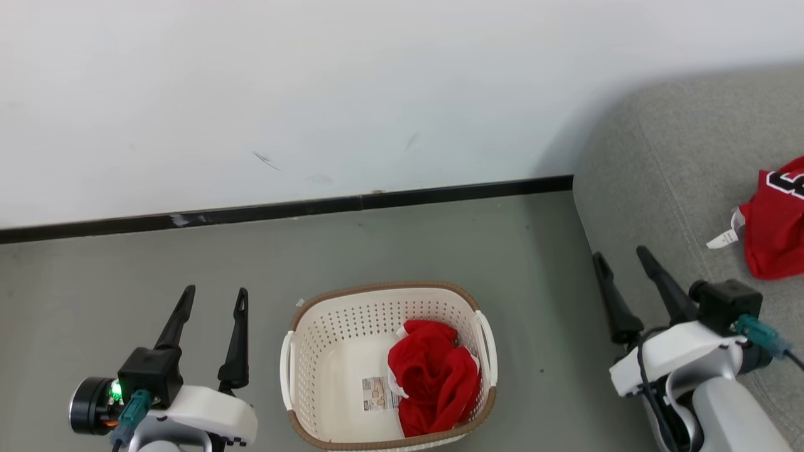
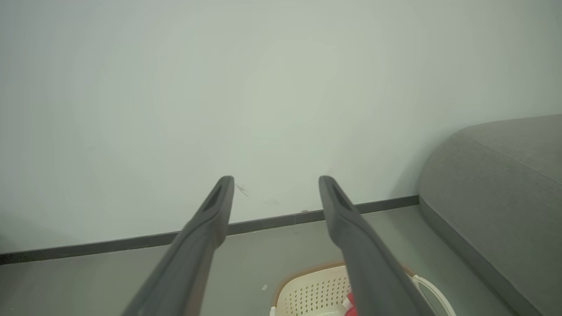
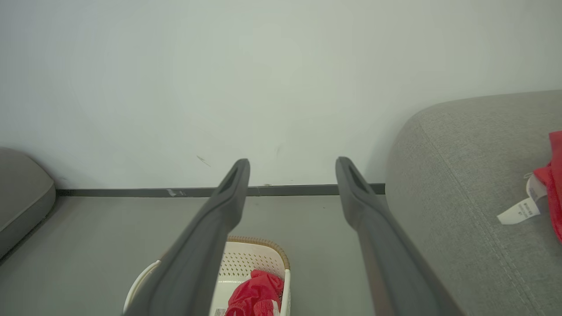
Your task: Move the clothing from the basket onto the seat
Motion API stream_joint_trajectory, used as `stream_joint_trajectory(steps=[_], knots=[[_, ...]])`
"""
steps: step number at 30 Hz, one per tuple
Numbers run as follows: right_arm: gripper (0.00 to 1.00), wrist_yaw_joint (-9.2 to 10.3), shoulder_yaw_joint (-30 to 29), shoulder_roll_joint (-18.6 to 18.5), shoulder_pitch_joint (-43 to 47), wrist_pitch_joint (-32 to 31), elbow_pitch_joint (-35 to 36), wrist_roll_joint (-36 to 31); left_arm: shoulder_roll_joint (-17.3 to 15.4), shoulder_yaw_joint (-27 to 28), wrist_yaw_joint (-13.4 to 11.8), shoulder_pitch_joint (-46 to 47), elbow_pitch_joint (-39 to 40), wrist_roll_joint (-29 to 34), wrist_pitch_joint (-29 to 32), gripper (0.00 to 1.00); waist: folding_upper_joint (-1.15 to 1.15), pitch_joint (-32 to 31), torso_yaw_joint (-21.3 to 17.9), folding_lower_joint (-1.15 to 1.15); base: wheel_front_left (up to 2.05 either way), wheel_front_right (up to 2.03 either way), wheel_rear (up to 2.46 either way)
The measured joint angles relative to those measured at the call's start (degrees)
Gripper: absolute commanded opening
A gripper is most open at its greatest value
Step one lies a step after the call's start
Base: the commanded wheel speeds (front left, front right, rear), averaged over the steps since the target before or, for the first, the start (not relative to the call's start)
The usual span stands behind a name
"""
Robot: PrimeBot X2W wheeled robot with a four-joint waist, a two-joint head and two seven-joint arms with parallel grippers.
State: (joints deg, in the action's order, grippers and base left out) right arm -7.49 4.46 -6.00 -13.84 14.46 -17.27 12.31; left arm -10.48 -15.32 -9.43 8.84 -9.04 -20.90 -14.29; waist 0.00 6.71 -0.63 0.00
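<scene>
Both hands hung empty with their long dark fingers spread apart: the left hand [image 1: 215, 292] to the left of the cream perforated plastic laundry basket with a brown woven-look rim [image 1: 352, 317], the right hand [image 1: 620, 253] to its right, at the rounded edge of the large grey fabric-upholstered sofa [image 1: 659, 157]. One crumpled red sports jersey [image 1: 433, 376] lay inside the basket, bunched against the wall on the right hand's side. Its heap ran lengthwise along that wall, below and inward of both hands. Another red jersey with a white tag [image 1: 776, 232] already rested on the sofa, just off the right hand's outer side. The right hand looked the better placed, since the cloth lay toward it and the sofa was beside it. A reach down and inward seemed due next.
</scene>
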Motion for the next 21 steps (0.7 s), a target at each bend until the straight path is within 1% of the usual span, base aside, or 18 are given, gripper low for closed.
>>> stream_joint_trajectory(steps=[5,10,17,20,21], knots=[[1.00,0.00,-0.38,1.99,3.61,-0.01,0.46,-1.86,0.22,0.46,0.01,-1.93,0.07,0.26,0.00,1.00,0.00,-2.10,1.39,0.00,0.00,0.00,0.00],[1.00,-0.01,-1.07,2.13,7.42,-0.01,1.79,-4.72,0.27,0.74,0.08,-3.76,-0.02,0.29,0.00,1.00,0.00,-4.08,2.49,0.00,0.00,0.00,0.00],[1.00,0.00,-3.05,2.78,12.17,-0.01,3.71,-6.81,0.36,1.41,0.36,-4.94,-0.03,0.35,0.00,1.00,0.00,-6.55,3.33,0.00,0.00,0.00,0.00],[1.00,-0.01,-3.79,3.12,14.08,-0.01,4.04,-7.77,0.25,1.70,0.60,-5.45,-0.05,0.36,0.00,1.00,0.00,-7.47,3.41,0.00,0.00,0.00,0.00],[1.00,-0.01,-4.09,3.24,14.98,-0.01,4.37,-8.11,0.25,1.70,1.03,-6.22,-0.11,0.43,0.00,1.00,0.00,-8.04,3.39,0.00,0.00,0.00,0.00]])
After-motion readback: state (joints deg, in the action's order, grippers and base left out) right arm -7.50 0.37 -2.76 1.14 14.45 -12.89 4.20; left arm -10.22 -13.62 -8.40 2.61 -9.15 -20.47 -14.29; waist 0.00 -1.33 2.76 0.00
